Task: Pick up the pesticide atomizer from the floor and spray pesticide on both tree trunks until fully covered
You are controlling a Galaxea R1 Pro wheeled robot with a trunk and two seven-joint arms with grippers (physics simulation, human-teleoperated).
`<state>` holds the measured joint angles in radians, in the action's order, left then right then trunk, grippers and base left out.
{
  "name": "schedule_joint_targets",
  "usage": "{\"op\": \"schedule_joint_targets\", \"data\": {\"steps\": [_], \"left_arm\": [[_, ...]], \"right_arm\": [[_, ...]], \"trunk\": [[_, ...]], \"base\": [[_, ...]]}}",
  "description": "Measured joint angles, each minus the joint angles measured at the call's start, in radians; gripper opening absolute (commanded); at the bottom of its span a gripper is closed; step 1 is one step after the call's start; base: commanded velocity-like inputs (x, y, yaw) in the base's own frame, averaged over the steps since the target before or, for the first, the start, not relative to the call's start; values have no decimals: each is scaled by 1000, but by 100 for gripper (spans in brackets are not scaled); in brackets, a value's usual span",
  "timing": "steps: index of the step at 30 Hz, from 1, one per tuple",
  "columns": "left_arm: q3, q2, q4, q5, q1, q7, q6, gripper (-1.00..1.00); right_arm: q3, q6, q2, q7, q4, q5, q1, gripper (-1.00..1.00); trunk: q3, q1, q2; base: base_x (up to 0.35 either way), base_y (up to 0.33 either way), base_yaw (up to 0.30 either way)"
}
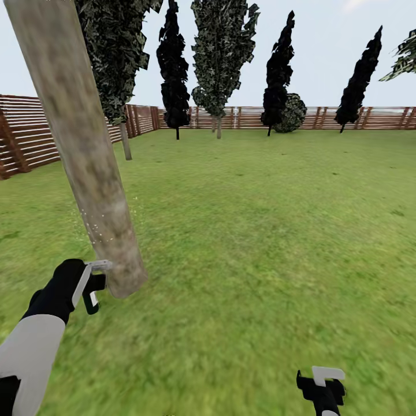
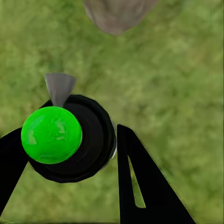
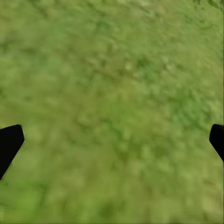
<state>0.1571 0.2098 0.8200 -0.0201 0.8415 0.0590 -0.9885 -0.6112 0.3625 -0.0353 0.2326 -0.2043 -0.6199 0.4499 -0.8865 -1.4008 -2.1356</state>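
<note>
A thick grey-beige tree trunk (image 1: 75,133) leans up from the grass at the left of the head view, and its base (image 2: 116,16) shows in the left wrist view. Fine whitish pesticide specks (image 1: 92,228) dot its lower part. My left gripper (image 1: 95,283) hangs just left of the trunk's foot, shut on the pesticide atomizer (image 2: 93,140), a black bottle with a round green top (image 2: 51,135) and a grey nozzle (image 2: 59,86) aimed at the trunk. My right gripper (image 1: 323,387) is low at the right over bare grass, its fingers (image 3: 9,142) spread wide and empty.
A brown slat fence (image 1: 23,138) rings the lawn at the left and far back. Black narrow cypresses (image 1: 173,75) and a leafy tree (image 1: 222,58) stand along the far fence, and a thin-trunked tree (image 1: 125,141) rises behind the thick trunk. Grass (image 1: 260,231) stretches ahead and right.
</note>
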Motion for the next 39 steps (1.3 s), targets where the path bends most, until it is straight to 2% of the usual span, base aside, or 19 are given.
{"op": "schedule_joint_targets", "data": {"steps": [8, 13, 31, 39], "left_arm": [[4, -7, -3, -2, 3, 2, -1, -100], [5, -6, -5, 1, 2, 65, -2, -100], [5, -6, -10, 5, 1, 67, -6, -100], [5, -6, -3, 5, 1, 67, -9, -100]], "right_arm": [[0, 0, -1, -1, 0, -1, 0, 100], [0, 0, -2, -1, 0, -2, 0, 100], [0, 0, -2, -1, 0, -1, 0, 100], [0, 0, 0, -1, 0, 0, 0, 100]], "trunk": [[0, 1, 0], [0, 0, 0], [0, 0, 0], [0, 0, 0]], "base": [[287, -34, 132], [286, -146, 1], [203, -214, 2], [66, -265, 233]]}}
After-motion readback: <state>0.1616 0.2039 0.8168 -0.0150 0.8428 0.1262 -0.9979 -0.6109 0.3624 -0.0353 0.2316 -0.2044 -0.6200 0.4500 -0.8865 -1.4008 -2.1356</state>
